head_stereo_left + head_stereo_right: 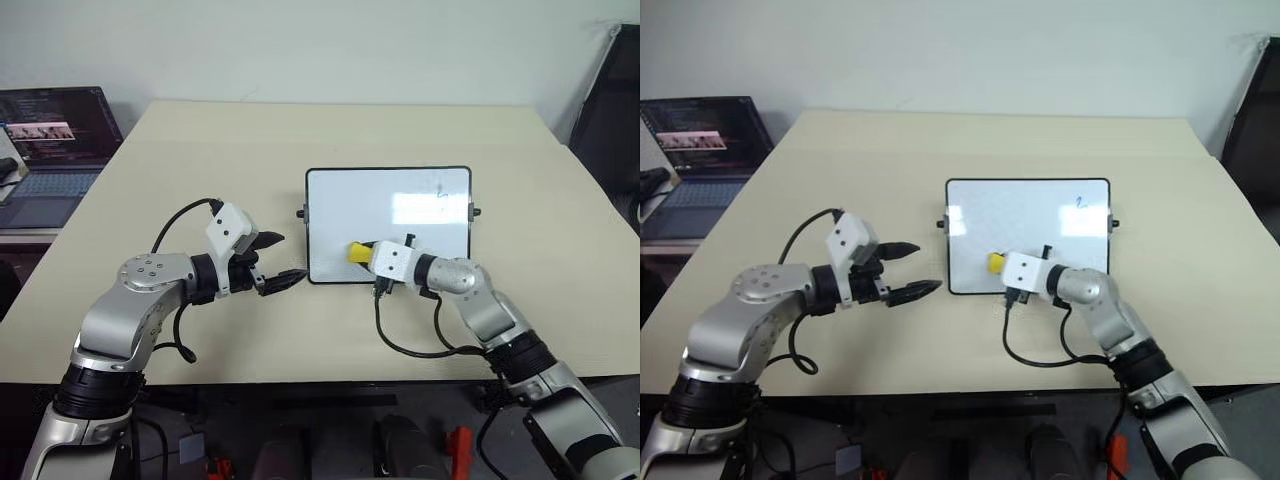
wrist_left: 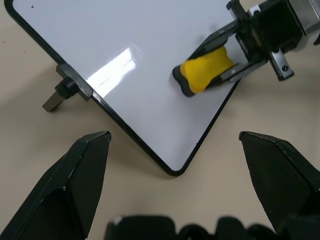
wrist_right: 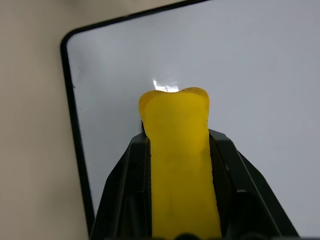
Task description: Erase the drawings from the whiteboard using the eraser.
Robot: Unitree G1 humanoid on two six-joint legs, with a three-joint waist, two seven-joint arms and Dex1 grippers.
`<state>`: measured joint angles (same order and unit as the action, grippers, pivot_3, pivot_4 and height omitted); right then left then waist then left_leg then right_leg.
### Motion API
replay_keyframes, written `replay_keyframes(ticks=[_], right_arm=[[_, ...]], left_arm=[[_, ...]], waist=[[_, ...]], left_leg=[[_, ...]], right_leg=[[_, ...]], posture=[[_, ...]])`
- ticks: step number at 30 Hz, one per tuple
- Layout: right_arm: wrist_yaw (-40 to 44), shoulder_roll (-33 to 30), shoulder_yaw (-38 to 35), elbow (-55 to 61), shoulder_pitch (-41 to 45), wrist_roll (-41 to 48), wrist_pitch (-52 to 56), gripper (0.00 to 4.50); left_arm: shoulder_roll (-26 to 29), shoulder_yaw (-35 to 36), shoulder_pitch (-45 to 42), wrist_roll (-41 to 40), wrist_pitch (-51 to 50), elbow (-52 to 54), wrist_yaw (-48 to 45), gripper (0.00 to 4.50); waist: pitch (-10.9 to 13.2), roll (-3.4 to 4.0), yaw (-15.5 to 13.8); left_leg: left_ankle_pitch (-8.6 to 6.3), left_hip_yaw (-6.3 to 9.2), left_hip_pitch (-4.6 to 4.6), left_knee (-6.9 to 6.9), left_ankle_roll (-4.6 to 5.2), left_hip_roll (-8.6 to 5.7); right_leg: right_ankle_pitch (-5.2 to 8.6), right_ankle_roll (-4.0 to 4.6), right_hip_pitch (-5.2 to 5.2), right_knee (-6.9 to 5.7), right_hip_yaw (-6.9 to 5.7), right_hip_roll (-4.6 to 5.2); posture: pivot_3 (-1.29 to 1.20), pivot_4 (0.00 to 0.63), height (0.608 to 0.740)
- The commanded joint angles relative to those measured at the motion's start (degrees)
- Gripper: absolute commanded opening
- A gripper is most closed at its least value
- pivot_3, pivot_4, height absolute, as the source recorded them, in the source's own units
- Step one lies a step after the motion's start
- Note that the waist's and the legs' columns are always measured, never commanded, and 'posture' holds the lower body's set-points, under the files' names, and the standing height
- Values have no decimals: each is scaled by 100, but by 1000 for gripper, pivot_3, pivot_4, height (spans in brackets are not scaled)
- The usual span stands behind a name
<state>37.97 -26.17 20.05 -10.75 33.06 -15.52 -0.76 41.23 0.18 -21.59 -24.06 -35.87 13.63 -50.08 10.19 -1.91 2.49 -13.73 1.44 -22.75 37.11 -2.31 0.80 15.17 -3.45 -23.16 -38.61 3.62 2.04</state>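
Beige and bare but for my work, the table (image 1: 300,140) carries the whiteboard (image 1: 388,222) lying flat near its middle, a thin black frame around it and a small black knob on each short side. My right hand (image 1: 362,250) is clamped tight on the eraser (image 1: 357,252), whose yellow end sticks out past my fingers over the whiteboard's near edge, close to its near left corner; whether it presses on the white surface I cannot tell. Faint blue drawings (image 1: 1080,201) remain near the whiteboard's far right corner, well apart from the eraser. My left hand (image 1: 281,260) hovers over the table just to the left of the whiteboard, its two black fingers spread wide and holding nothing. Off the table's far left corner stands a dark laptop (image 1: 50,150)
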Motion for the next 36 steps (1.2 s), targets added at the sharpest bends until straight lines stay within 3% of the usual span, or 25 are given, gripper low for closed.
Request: replay_keyframes(ticks=[1,5,15,29,36], right_arm=[[-172,-264,-316,-276,-66,-86,98,1112],[-252,-237,-317,-294,-34,-90,180,1112],[679,-337,-100,481,-597,280,355,1111],[-482,-346,-401,-100,-42,-186,258,1111],[355,-495,-199,512,-534,165,262,1111]], left_arm=[[12,47,-90,-2,64,112,4,4500],[1,13,-156,13,75,62,-21,4500],[-7,4,-173,23,61,59,-45,4500],[-36,-31,-196,31,98,16,-65,4500],[-42,-48,-210,38,127,-17,-85,4500]], waist=[[-1,-2,-15],[-1,-2,-13],[-2,-3,-14],[-2,-3,31],[-2,-3,26]], left_leg=[[0,0,1,1,0,0],[4,-1,6,1,6,1],[8,-2,2,-5,11,1],[19,-1,6,-1,18,0],[18,-3,2,-5,18,0]], right_leg=[[0,0,1,0,0,0],[0,0,2,-4,2,-2],[0,0,0,1,2,-2],[-3,-5,1,-4,3,-2],[-3,-3,1,3,4,-2]], posture=[[0,150,740],[0,150,740],[0,150,740],[0,150,740],[0,150,740]])
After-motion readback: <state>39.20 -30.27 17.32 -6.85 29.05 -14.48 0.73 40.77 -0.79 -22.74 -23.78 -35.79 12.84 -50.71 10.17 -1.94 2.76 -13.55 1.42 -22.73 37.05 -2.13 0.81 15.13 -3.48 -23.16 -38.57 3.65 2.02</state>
